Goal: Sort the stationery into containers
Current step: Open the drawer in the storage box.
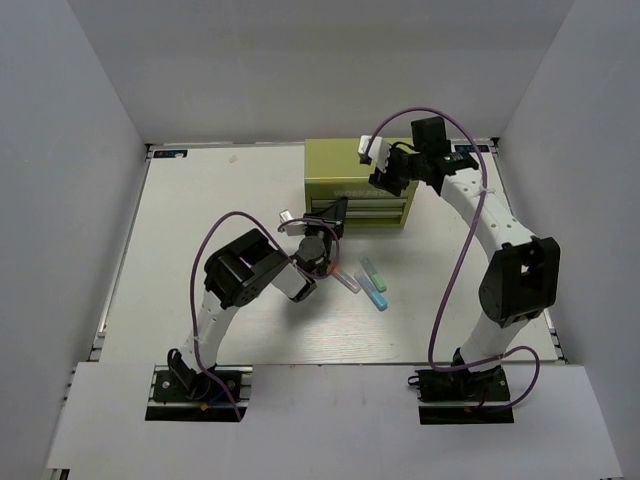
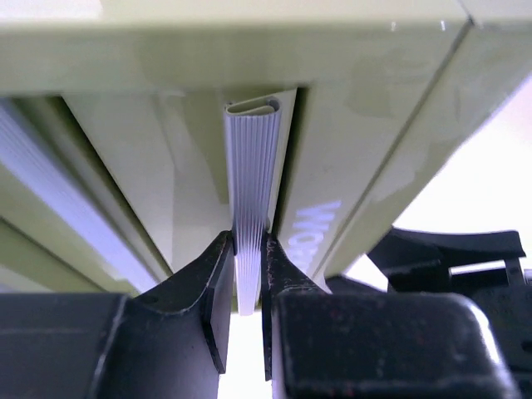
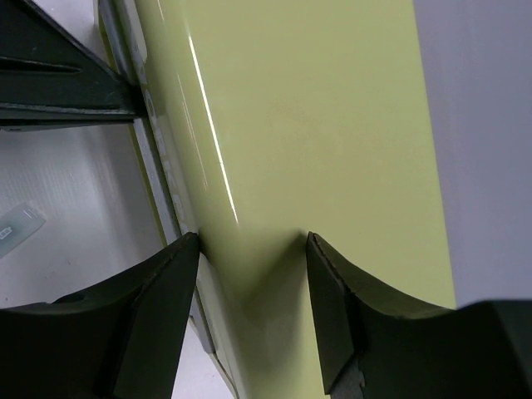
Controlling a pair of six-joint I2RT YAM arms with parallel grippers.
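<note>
— At the chest [image 1: 335, 160] front, what has the left gripper [image 2: 248, 249] got?
— I see it pinched tight on the ribbed drawer handle [image 2: 252, 166].
— And the right gripper [image 3: 252, 241]?
— Jaws spread wide over the chest's lid, holding nothing. Pens [image 1: 375, 290] lie on the table [image 1: 200, 220] just before the chest, beside my left gripper.

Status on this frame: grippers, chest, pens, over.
Left gripper shut on drawer handle. Right gripper open over chest top. Pens loose on table before chest, possibly in drawer's path.
</note>
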